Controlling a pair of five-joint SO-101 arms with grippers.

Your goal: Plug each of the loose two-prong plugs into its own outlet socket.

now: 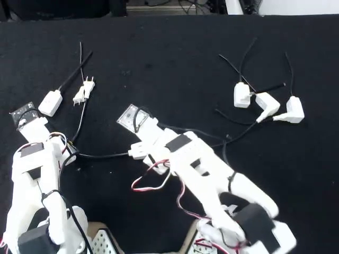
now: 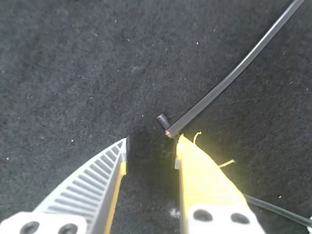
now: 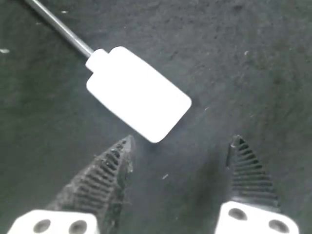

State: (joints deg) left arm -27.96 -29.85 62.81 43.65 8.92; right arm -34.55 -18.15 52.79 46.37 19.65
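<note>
plug [image 1: 83,91]: white, two-prong, loose on the black mat [image 1: 169,47]; not plugged in; prongs point away from the arm bases.
socket [image 1: 50,102]: white block on a black cable, just beside the plug, not touching it.
three white pieces [image 1: 266,104]: bunched together with their cables, well apart from the socket, beyond the plug.
right gripper [image 3: 183,141]: jaws wide apart, nothing between them. A white block [image 3: 139,92] on a cable lies just past one tip; likely the socket, cannot confirm.
left gripper [image 2: 151,141]: jaws apart, holding nothing. A cable end [image 2: 165,126] with bare copper sits just beside the yellow finger [image 2: 200,180].
arms: one arm's [image 1: 32,159] tip is just beside the socket; the other arm [image 1: 180,153] ends beyond the plug from the socket.
</note>
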